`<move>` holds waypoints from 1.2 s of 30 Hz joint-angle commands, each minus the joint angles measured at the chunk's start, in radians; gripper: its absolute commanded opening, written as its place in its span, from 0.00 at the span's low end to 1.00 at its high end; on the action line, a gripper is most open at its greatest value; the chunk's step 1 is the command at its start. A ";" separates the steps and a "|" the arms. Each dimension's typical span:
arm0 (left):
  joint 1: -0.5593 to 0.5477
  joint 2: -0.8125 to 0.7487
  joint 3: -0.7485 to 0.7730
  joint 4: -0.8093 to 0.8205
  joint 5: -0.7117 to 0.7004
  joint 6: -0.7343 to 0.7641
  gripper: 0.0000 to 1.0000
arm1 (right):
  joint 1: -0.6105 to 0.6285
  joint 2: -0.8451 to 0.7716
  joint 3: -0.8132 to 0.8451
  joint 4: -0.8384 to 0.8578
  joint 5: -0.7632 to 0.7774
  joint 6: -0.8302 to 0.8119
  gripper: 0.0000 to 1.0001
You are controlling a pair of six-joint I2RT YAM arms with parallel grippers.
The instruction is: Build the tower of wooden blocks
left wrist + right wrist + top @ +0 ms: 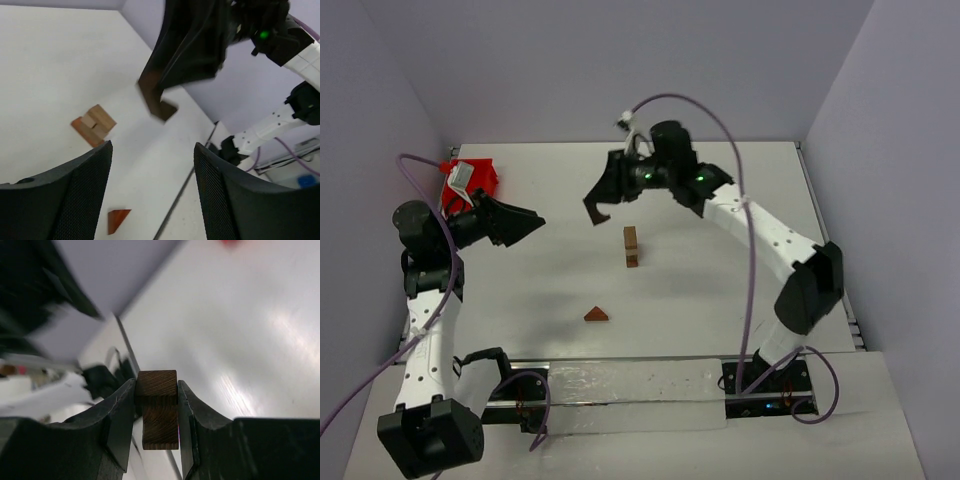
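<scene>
The right gripper (pixel 156 390) clamped a dark brown block (pixel 159 415) between its fingers, raised above the table (pixel 720 290) and just up-left of the wood block tower (pixel 631 247), a short, narrow stack standing near the table's middle. The block looked meant as the next piece for the top. The left gripper (pixel 152 147) hung off to the left with fingers apart and nothing between them, well apart from the stack, a position that left the approach free. A triangular wedge (pixel 597 314) lay nearer the arm bases, probably reserved as the cap. A red tray (pixel 475 178) sat at the far left. Nothing stood between block and tower, though so slim a stack seemed easy to knock
</scene>
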 commanded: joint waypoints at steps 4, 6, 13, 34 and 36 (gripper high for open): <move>-0.157 0.007 0.044 0.329 -0.040 -0.313 0.65 | -0.087 -0.069 -0.181 0.797 -0.247 0.730 0.00; -0.182 0.026 0.066 0.323 -0.075 -0.340 0.63 | -0.099 -0.057 -0.255 1.035 -0.241 0.905 0.00; -0.253 0.101 0.157 0.300 -0.156 -0.397 0.58 | -0.098 -0.044 -0.298 1.125 -0.224 0.946 0.00; -0.382 0.221 0.255 0.061 -0.271 -0.299 0.63 | -0.096 -0.038 -0.356 1.177 -0.152 1.014 0.00; -0.390 0.219 0.240 0.113 -0.250 -0.331 0.63 | -0.098 -0.033 -0.357 1.173 -0.145 1.018 0.00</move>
